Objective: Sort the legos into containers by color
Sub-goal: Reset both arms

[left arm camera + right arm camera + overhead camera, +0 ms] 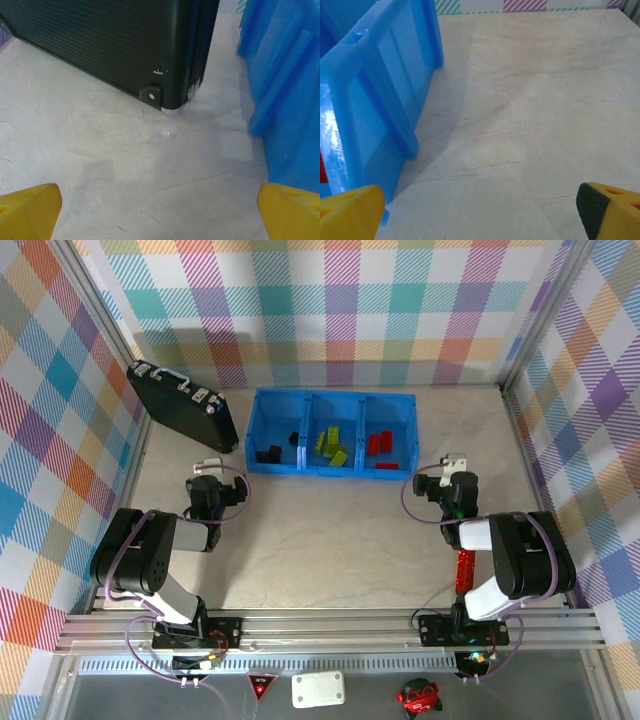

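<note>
The containers are three joined compartments of one blue bin (330, 393) at the back of the table. Black legos (270, 453) lie in the left compartment, lime-green ones (331, 443) in the middle, red ones (380, 443) in the right. My left gripper (210, 462) stands open just left of the bin's front corner, low over bare table. In the left wrist view its gripper (160, 215) has nothing between the yellow fingertips (27, 210), with the bin wall (285, 90) to the right. My right gripper (455, 462) is open beside the bin's right end; the right wrist view shows its gripper (480, 215) empty, the bin (375, 90) to its left.
A black case with metal latches (182, 405) leans at the back left, close ahead of the left gripper (115, 45). A long red stick (465, 570) lies by the right arm's base. Checked walls close the table in at the sides and back.
</note>
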Tool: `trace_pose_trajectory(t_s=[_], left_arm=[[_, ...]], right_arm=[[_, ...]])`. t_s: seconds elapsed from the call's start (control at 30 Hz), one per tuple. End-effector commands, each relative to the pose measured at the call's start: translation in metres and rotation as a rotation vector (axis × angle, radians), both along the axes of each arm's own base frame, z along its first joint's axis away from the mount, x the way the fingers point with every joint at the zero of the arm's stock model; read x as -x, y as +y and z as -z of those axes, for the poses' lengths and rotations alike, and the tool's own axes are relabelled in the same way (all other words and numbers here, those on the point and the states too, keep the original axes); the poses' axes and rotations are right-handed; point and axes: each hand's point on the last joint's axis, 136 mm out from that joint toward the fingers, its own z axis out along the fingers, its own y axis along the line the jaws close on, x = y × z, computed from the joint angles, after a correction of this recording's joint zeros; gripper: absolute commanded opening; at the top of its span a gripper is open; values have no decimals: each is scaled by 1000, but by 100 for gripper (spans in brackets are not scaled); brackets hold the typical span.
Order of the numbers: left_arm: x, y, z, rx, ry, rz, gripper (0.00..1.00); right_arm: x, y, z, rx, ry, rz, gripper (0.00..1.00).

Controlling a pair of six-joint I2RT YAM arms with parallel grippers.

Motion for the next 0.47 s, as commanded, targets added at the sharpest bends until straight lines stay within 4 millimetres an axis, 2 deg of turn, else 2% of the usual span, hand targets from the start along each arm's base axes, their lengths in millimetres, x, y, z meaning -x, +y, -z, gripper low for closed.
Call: trace_pose_trajectory(t_s=[0.0,0.43], left_arm=[[-3,-6,-3,23,-5,36,100],[-3,-5,-3,24,-5,35,100]], right_arm=[[-9,-5,-12,-12,-43,25,99],[-9,-4,-11,-21,-34,11,99]])
